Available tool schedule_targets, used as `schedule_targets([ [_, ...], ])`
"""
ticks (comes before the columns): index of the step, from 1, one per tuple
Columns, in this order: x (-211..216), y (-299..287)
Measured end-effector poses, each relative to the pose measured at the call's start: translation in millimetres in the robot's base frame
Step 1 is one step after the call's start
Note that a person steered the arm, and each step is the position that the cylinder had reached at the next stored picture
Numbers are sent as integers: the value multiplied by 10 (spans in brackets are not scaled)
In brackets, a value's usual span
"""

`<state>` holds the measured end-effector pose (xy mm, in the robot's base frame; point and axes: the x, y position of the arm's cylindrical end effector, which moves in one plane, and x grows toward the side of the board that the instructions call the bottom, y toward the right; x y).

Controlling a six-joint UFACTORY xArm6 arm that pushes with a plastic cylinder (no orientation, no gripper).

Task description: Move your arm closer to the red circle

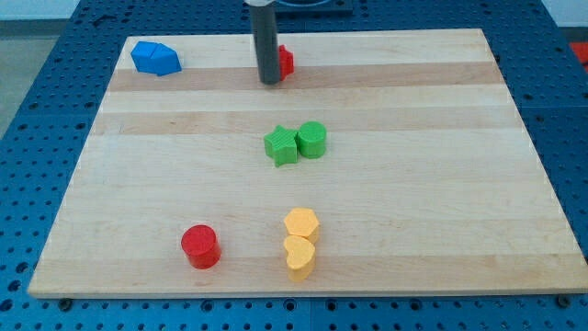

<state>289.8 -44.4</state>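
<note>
The red circle block (199, 245) sits near the view's bottom left of the wooden board. My rod comes down from the view's top, and my tip (270, 81) rests on the board near the top centre, far above the red circle. A second red block (286, 62) is partly hidden just behind and right of the rod, close to or touching it.
A blue block (154, 58) lies at the top left. A green star-like block (281, 145) touches a green round block (311, 139) at the centre. Two yellow blocks (300, 223) (299, 256) sit together at the bottom centre. The board's edge (303, 292) borders a blue pegboard.
</note>
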Motion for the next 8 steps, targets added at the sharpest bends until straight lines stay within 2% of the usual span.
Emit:
schedule_targets([
  [1,-92,121],
  [2,52,21],
  [5,970,-761],
  [7,1903,-888],
  [8,2235,-957],
])
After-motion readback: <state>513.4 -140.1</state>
